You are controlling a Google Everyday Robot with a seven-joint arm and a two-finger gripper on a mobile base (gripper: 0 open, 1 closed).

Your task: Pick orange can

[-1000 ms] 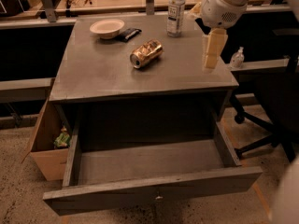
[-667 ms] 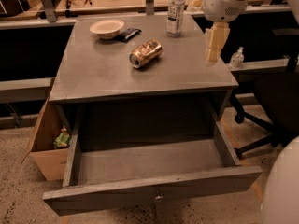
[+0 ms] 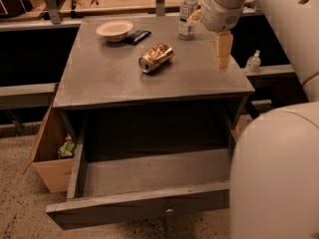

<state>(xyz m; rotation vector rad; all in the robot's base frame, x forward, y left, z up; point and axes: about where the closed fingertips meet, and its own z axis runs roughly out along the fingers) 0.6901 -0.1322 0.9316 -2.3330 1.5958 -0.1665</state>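
Observation:
The orange can [image 3: 156,57] lies on its side near the middle of the grey table top [image 3: 109,78], its silver end facing front left. My gripper [image 3: 223,54] hangs from the white arm above the table's right side, to the right of the can and apart from it. It holds nothing that I can see. A clear water bottle [image 3: 187,11] stands at the back right, just left of my wrist.
A white bowl [image 3: 114,30] and a dark wrapped bar [image 3: 137,35] sit at the table's back left. The table's drawer [image 3: 149,183] is pulled open toward the front. A cardboard box [image 3: 50,153] stands on the floor at left. A small bottle [image 3: 253,62] stands on a ledge at right.
My arm has drawn in, so the white upper arm now fills the right side of the view. The gripper stays over the table's right side. The can has not moved.

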